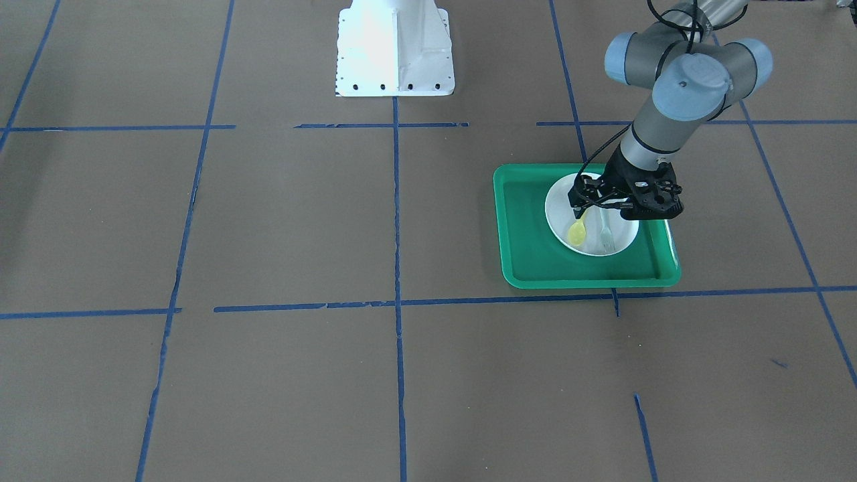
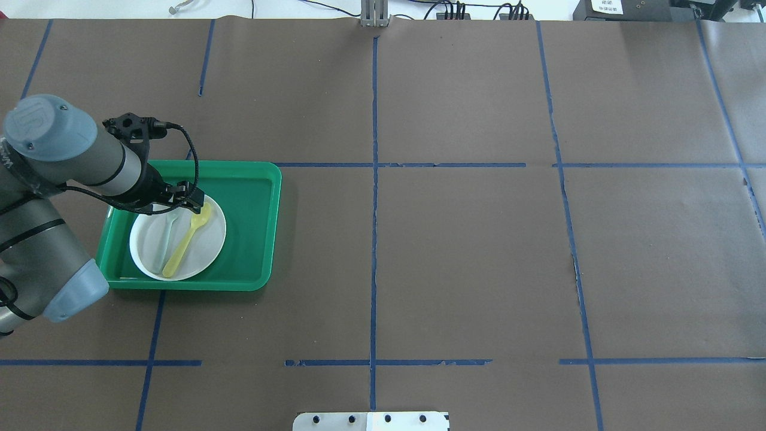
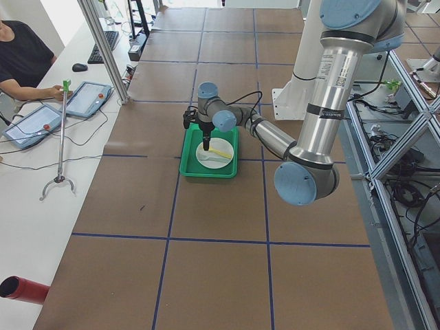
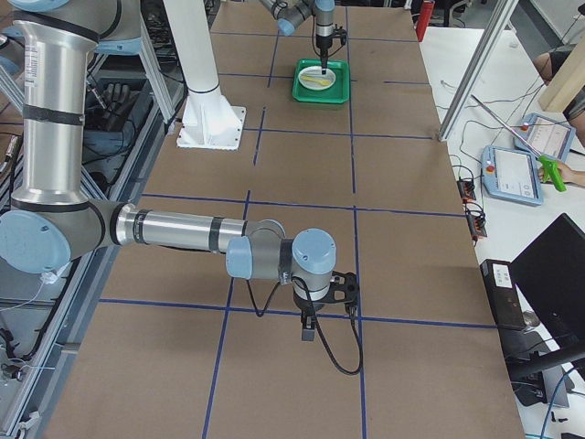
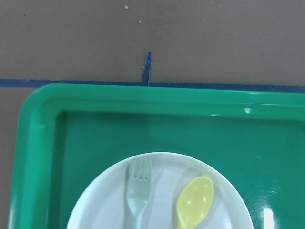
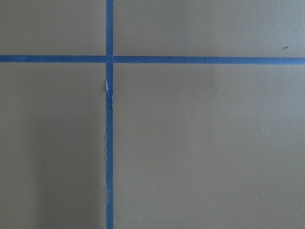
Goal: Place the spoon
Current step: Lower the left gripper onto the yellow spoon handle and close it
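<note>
Spoon [image 2: 185, 242] lies flat on white plate [image 2: 209, 254], beside grey-green fork [image 2: 163, 239]. Plate sits in green tray [image 2: 254, 227], left-centre of overhead view. Long axis is diagonal there: bowl upper right, handle running lower left. In the left wrist view the bowl and the fork tines show at bottom centre, both pointing up-frame, handles cut off below.

Left gripper [image 1: 576, 210] hangs over the plate. Its tip is above the spoon's bowl, and the handle runs away from the tool. Contact with the spoon is unclear. I can't tell if the fingers are apart or together; they're absent from the wrist view.

Left arm comes in steeply, wrist above the tray.

Right gripper [image 4: 309, 331] is well apart, pointing down over bare counter [image 2: 479, 269] at a tape cross [image 6: 109, 59]. Finger state can't be told.

Left arm is clearly nearer. Judgement: spoon looks placed.
</note>
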Tool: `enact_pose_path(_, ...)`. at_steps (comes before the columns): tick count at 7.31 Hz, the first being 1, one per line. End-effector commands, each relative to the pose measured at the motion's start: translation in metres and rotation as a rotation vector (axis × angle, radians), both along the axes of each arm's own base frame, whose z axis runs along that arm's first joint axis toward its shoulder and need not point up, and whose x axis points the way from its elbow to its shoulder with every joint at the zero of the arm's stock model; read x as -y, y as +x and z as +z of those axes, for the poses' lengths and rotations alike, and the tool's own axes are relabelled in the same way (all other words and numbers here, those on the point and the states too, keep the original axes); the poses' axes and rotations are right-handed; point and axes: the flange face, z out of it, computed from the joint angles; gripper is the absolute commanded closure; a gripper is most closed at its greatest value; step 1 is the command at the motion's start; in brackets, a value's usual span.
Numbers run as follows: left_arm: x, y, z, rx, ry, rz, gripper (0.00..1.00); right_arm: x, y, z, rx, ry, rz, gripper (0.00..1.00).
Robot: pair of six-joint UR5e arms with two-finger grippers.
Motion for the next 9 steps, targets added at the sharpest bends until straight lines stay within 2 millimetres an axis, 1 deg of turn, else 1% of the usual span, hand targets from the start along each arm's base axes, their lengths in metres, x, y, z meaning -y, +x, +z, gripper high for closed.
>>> enact_pose_path(1, -0.012, 0.022, 0.01, 0.006, -0.013, 0.032, 0.19, 0.0, 0.0, 0.0, 0.0, -0.001, 0.0, 0.0)
enact_pose_path(2, -0.016, 0.03, 0.012, 0.01, -0.014, 0.048, 0.24, 0.0, 0.0, 0.0, 0.0, -0.001, 0.0, 0.0)
enact_pose_path(4, -0.02, 0.034, 0.014, 0.012, -0.013, 0.059, 0.25, 0.0, 0.0, 0.0, 0.0, -0.001, 0.0, 0.0)
enact_pose_path(9, -0.018, 0.041, 0.027, 0.001, 0.002, 0.068, 0.25, 0.0, 0.0, 0.0, 0.0, -0.001, 0.0, 0.0)
